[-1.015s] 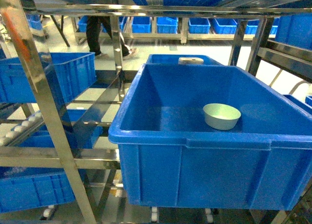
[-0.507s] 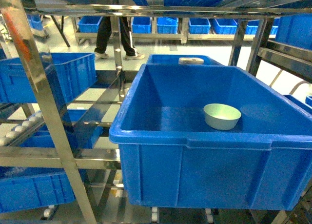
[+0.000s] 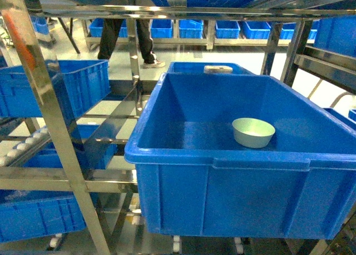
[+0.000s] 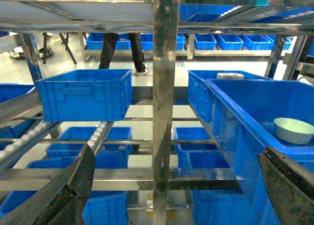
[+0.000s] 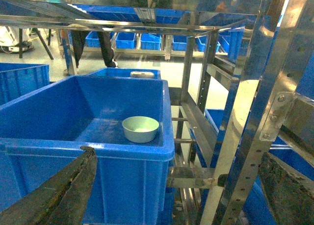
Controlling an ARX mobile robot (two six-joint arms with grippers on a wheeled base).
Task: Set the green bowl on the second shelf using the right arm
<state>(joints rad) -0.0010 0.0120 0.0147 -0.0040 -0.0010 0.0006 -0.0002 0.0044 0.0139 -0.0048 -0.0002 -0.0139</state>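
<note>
The green bowl (image 3: 253, 131) sits upright on the floor of the wide blue crate (image 3: 222, 158) on the second shelf, toward its right side. No gripper touches it. My right gripper (image 5: 179, 188) is open and empty, held back outside the crate's front right corner, below the rim (image 5: 83, 149); the bowl (image 5: 141, 128) lies beyond that rim. My left gripper (image 4: 176, 186) is open and empty too, facing a steel upright (image 4: 164, 112), with the bowl (image 4: 293, 130) far to its right. Neither gripper shows in the head view.
Shiny steel rack posts (image 3: 44, 110) and rails frame the crate. A perforated post (image 5: 245, 132) stands close in front of the right gripper. Smaller blue crates (image 3: 67, 85) sit on neighbouring tiers. A person's legs (image 3: 128, 35) move in the aisle behind.
The bowl and crate have stayed put. Only the person walking in the background aisle has shifted position.
</note>
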